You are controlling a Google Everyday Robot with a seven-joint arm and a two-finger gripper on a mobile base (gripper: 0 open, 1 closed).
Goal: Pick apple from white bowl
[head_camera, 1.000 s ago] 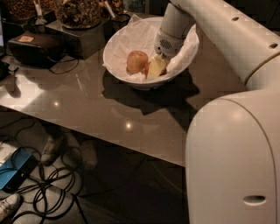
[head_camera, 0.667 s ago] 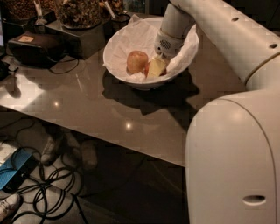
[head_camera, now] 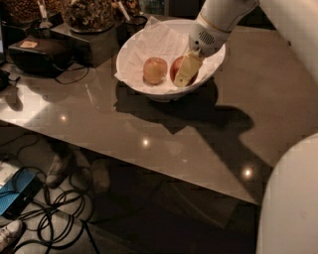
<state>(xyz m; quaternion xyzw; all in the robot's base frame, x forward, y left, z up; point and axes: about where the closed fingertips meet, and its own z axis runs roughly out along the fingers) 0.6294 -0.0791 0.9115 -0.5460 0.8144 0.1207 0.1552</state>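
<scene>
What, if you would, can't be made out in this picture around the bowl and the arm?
- Camera view: the tool is down inside the white bowl and covers much of the red apple, so its grip on the apple cannot be told.
- The red apple's right side is hidden by the tool.
- The arm is cut off by the top and right edges.

tool (head_camera: 185, 75) inside white bowl (head_camera: 158, 93), paler apple (head_camera: 155, 70) just beside

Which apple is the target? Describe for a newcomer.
On the grey table, find the paper-lined white bowl. Two apples lie inside. The apple to pick is the deeper red one partly behind the gripper, not the paler yellow-orange apple beside it.
</scene>
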